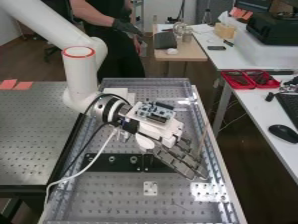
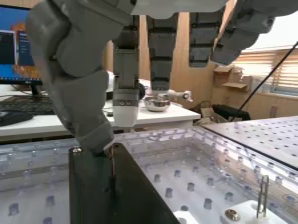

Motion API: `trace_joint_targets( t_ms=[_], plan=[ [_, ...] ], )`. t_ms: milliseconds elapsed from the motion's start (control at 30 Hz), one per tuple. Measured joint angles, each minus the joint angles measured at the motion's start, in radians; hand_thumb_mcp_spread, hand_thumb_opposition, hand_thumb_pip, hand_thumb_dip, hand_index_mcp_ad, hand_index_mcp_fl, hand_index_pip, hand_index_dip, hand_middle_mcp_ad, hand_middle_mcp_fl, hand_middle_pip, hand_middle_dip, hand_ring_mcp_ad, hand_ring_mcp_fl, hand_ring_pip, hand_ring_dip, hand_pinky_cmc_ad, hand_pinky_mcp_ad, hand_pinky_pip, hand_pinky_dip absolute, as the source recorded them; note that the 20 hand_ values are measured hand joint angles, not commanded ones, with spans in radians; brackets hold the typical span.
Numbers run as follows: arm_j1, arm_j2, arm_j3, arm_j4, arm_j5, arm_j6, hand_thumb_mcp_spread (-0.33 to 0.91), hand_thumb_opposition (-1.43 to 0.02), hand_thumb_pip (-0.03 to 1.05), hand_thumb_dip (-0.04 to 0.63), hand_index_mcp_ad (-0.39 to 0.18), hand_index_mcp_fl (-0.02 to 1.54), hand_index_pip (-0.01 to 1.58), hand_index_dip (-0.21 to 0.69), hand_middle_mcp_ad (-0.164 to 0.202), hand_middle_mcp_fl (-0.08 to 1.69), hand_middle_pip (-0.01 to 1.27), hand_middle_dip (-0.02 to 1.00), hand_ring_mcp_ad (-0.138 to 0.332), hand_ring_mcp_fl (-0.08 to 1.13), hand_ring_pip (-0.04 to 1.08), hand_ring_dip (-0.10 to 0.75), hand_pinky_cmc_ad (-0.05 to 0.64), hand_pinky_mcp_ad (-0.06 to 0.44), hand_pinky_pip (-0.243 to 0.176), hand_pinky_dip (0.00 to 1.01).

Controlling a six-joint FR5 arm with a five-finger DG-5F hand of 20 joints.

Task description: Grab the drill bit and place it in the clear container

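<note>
Pinching the drill bit [image 2: 112, 164] between nearly closed thumb and fingers [image 1: 179, 163].

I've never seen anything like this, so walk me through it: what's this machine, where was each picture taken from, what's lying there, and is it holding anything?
It's a white robot arm with a dark grey mechanical hand at its end. The high picture comes from a fixed camera above the bench's near end, looking down at a slant. The other comes from a camera on the arm's wrist, looking past the hand. On the work surface, dotted with holes, lie a long black plate and a small white plate. I can't tell whether anything is held.
</note>
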Motion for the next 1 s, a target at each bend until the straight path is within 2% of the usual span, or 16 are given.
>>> trace_joint_targets(
  t_ms=[167, 233, 333, 467, 567, 667, 1000],
  plan=[
    [-0.006, -0.003, 0.016, -0.029, -0.02, -0.015, 0.54, -0.87, 0.55, 0.284, -0.068, 0.29, 1.27, 0.454, 0.063, 0.35, 0.11, 0.25, 0.18, 0.08, 0.1, 0.023, 0.312, 0.15, -0.075, 0.14],
    [-0.008, -0.003, 0.019, -0.037, -0.022, -0.015, 0.54, -0.88, 0.55, 0.283, -0.068, 0.29, 1.23, 0.44, 0.063, 0.35, 0.11, 0.25, 0.183, 0.08, 0.1, 0.023, 0.312, 0.148, -0.073, 0.14],
    [-0.011, -0.003, 0.023, -0.049, -0.027, -0.012, 0.54, -0.88, 0.56, 0.316, -0.086, 0.29, 1.23, 0.424, 0.063, 0.35, 0.1, 0.25, 0.183, 0.08, 0.1, 0.023, 0.316, 0.148, -0.073, 0.14],
    [-0.016, 0.005, 0.019, -0.058, -0.038, -0.014, 0.53, -0.88, 0.56, 0.316, -0.086, 0.29, 1.19, 0.408, 0.063, 0.35, 0.11, 0.26, 0.183, 0.08, 0.1, 0.019, 0.312, 0.148, -0.075, 0.14],
    [-0.018, 0.01, 0.014, -0.058, -0.04, -0.017, 0.54, -0.9, 0.56, 0.316, -0.084, 0.31, 1.16, 0.394, 0.063, 0.35, 0.11, 0.26, 0.183, 0.08, 0.1, 0.023, 0.312, 0.148, -0.075, 0.14],
    [-0.017, 0.013, 0.012, -0.058, -0.039, -0.01, 0.54, -0.9, 0.61, 0.316, -0.087, 0.32, 1.15, 0.393, 0.063, 0.35, 0.11, 0.26, 0.183, 0.08, 0.1, 0.019, 0.312, 0.15, -0.075, 0.14],
    [-0.01, 0.017, 0.006, -0.053, -0.052, 0.008, 0.54, -0.9, 0.61, 0.333, -0.098, 0.34, 1.1, 0.389, 0.058, 0.35, 0.11, 0.26, 0.185, 0.08, 0.1, 0.023, 0.312, 0.145, -0.075, 0.14]
  ],
)
